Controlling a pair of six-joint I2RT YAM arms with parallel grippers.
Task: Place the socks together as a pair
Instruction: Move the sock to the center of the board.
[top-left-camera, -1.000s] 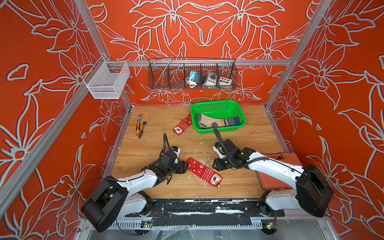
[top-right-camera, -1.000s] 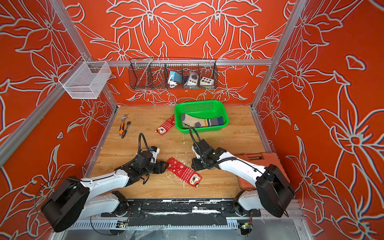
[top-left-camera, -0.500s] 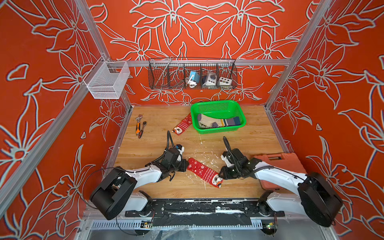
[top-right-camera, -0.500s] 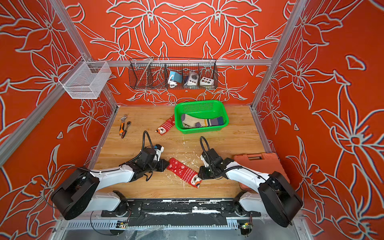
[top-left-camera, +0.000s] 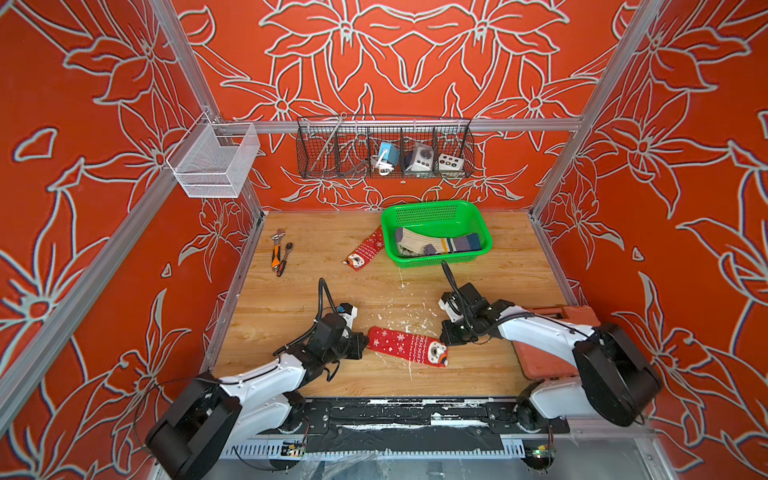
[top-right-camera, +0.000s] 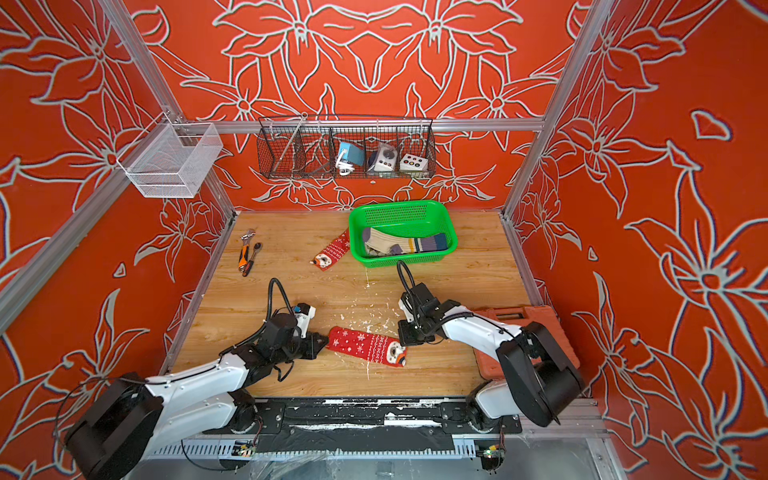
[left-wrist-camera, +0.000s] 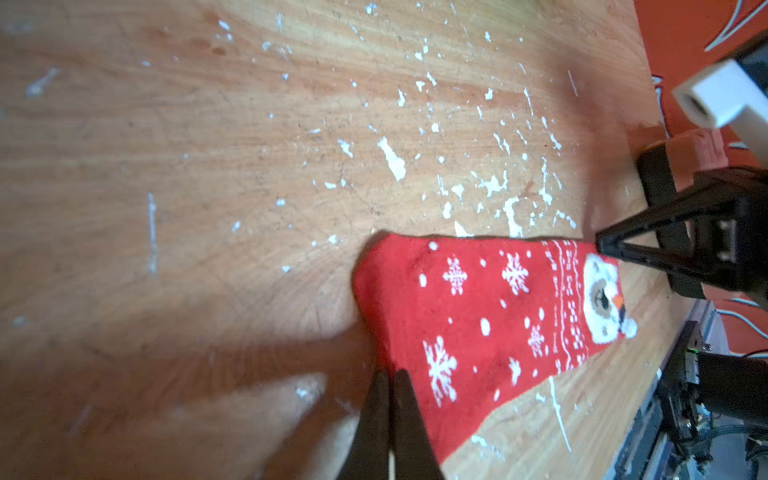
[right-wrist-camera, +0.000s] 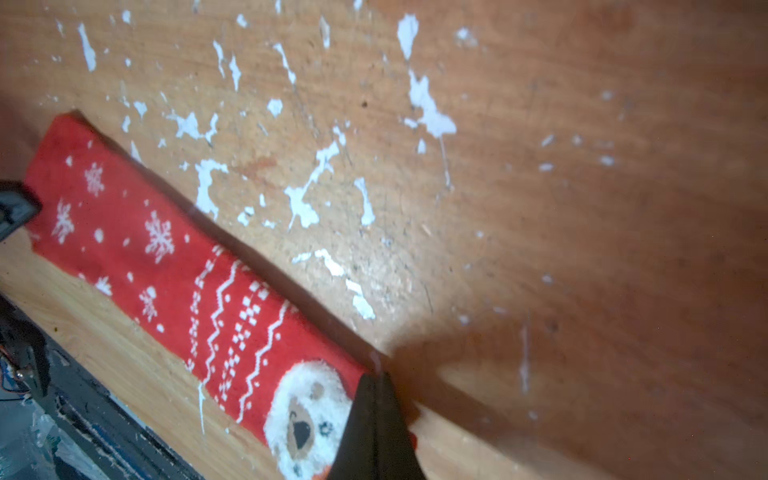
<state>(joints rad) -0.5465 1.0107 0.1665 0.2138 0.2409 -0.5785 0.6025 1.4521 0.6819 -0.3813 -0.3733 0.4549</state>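
Completing the grasp, we held left gripper (top-left-camera: 365, 345) and right gripper (top-left-camera: 444, 341) pinched shut on opposite ends of the red snowflake-knit sock (top-left-camera: 405, 345) at the front of the wooden table (top-left-camera: 291, 316); the next move, we judged, called for straightening it and letting go there, then sending the left gripper empty to its red mate (top-left-camera: 365, 249) beside the green plastic basket (top-left-camera: 440, 261).

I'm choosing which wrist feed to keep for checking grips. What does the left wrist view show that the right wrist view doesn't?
Only the left wrist view: the right gripper seen from outside, at the bear-face end of the red snowflake sock, a white block beside it, and orange wall. Only the right wrist view: that gripper's own shut jaws at the bear-face corner, close up. Both: the sock lying on the white-flecked wooden table, with the left gripper at its plain end.
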